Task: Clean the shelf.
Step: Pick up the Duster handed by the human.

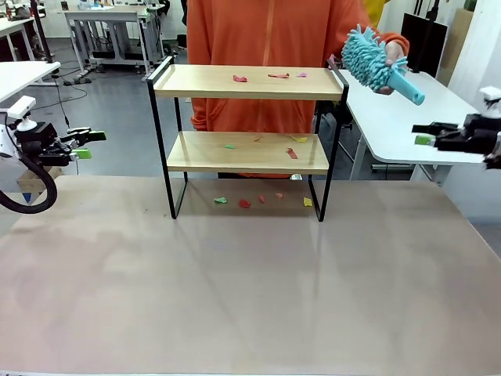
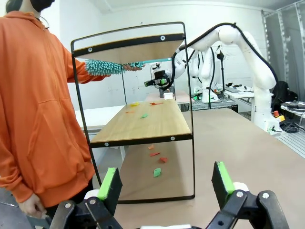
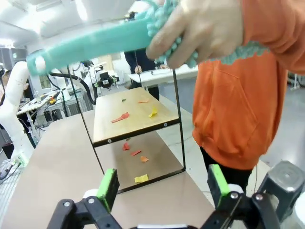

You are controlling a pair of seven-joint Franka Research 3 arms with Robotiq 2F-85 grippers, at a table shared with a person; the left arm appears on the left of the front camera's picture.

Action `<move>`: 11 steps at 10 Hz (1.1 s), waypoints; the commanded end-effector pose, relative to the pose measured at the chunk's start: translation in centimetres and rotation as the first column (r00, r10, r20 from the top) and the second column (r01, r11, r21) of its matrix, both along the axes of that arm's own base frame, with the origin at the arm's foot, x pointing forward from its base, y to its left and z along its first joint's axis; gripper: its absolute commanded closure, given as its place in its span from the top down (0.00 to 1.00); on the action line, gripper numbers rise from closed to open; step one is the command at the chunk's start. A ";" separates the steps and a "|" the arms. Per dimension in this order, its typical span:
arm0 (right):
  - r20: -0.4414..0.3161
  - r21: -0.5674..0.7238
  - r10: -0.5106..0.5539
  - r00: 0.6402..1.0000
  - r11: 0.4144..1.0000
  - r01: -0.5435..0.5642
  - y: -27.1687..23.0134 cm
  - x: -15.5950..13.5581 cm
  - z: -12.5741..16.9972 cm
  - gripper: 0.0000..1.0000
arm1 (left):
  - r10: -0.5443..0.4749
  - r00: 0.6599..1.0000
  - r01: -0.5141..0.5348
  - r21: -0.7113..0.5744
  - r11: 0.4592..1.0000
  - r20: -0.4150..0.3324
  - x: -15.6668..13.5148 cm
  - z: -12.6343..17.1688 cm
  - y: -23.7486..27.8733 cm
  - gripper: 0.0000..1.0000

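Both released: left gripper (image 1: 88,145), right gripper (image 1: 425,134); shelf (image 1: 203,81) on tan lab table (image 1: 250,290) (scraps (image 1: 244,204) scattered).

Front camera faces the shelf (image 1: 203,81); wrist cameras view its opposite ends.

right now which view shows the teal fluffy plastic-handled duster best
The front view: the teal fluffy duster shows head and handle both clear. The left wrist view shows it small, through the black-framed wooden shelf. The right wrist view shows the handle close, the head mostly under the person's hand.
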State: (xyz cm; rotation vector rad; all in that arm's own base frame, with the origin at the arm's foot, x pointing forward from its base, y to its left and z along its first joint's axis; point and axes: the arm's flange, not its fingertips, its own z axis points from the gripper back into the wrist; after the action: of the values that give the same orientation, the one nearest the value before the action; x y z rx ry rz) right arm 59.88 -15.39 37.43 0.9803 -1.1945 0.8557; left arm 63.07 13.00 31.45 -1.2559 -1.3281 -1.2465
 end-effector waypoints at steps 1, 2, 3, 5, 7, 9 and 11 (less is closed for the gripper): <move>-0.108 -0.138 -0.075 0.991 0.989 0.059 0.6 -2.2 6.5 1.00 | -0.002 1.000 0.002 -0.003 1.000 0.004 0.0 0.2 -0.1 1.00; -0.195 -0.249 -0.158 0.968 0.963 0.107 1.1 -2.6 9.3 1.00 | -0.002 1.000 0.002 -0.003 1.000 0.004 0.0 0.2 -0.1 1.00; -0.207 -0.369 -0.277 0.938 0.910 0.187 1.9 -3.0 12.1 1.00 | -0.002 1.000 0.002 -0.003 1.000 0.004 0.0 0.2 -0.1 1.00; -0.194 -0.497 -0.438 0.878 0.815 0.297 5.0 -5.0 18.5 1.00 | -0.002 1.000 0.002 -0.003 1.000 0.004 0.0 0.2 -0.1 1.00; -0.139 -0.599 -0.604 0.785 0.682 0.419 9.3 -7.6 23.6 1.00 | -0.002 1.000 0.002 -0.003 1.000 0.004 0.0 0.2 -0.1 1.00; -0.120 -0.642 -0.716 0.688 0.584 0.496 13.6 -7.6 24.1 1.00 | -0.002 1.000 0.002 -0.003 1.000 0.004 0.0 0.2 -0.1 1.00; -0.114 -0.576 -0.743 0.659 0.590 0.566 14.8 -7.3 24.0 1.00 | -0.002 1.000 0.002 -0.003 1.000 0.004 0.0 0.2 -0.1 1.00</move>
State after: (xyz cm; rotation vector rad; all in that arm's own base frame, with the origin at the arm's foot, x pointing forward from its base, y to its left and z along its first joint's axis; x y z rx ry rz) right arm 52.47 -0.39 61.59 0.1518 -0.8186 0.3556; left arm 63.07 13.01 31.43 -1.2556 -1.3276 -1.2461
